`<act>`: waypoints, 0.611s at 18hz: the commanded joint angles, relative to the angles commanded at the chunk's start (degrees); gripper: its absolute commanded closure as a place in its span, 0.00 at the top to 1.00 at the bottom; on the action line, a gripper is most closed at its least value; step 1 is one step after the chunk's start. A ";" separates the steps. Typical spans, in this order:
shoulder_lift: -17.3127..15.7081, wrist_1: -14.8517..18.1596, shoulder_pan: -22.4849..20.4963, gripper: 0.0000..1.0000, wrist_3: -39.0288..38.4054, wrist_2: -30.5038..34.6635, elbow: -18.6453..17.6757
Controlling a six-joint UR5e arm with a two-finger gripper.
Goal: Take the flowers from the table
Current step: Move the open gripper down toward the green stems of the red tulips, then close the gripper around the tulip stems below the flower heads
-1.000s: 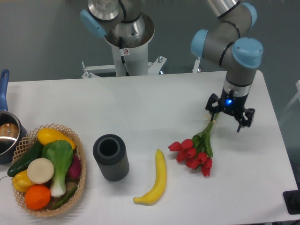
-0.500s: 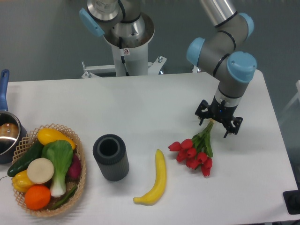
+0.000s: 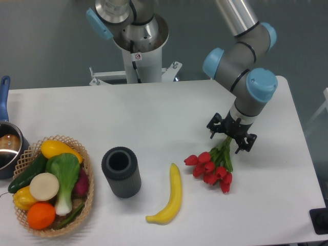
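In the fixed camera view, the flowers point(image 3: 212, 168) are lying on the right half of the white table point(image 3: 169, 113), their red heads pointing toward the near edge and their green stems running up and right beneath the hand point(image 3: 231, 134). The hand is hanging over the stem end with its two black fingers point(image 3: 213, 124) spread wide on either side of the stems, gripping nothing. A yellow banana point(image 3: 169, 197) is lying just left of the blooms, a dark ribbed cylinder point(image 3: 121, 171) is standing further left, and a wicker basket point(image 3: 87, 179) of vegetables and a pot point(image 3: 9, 148) are sitting at the left edge.
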State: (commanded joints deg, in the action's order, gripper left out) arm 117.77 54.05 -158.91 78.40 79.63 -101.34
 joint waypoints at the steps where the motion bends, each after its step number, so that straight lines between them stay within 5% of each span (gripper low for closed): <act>1: 0.18 0.00 0.00 1.00 0.09 0.00 0.00; 6: 0.70 1.75 -0.09 0.99 0.52 -0.09 0.88; 11: 0.53 2.55 -0.17 0.80 0.79 -0.09 1.14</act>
State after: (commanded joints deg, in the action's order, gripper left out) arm 118.30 56.60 -159.08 79.19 79.54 -100.20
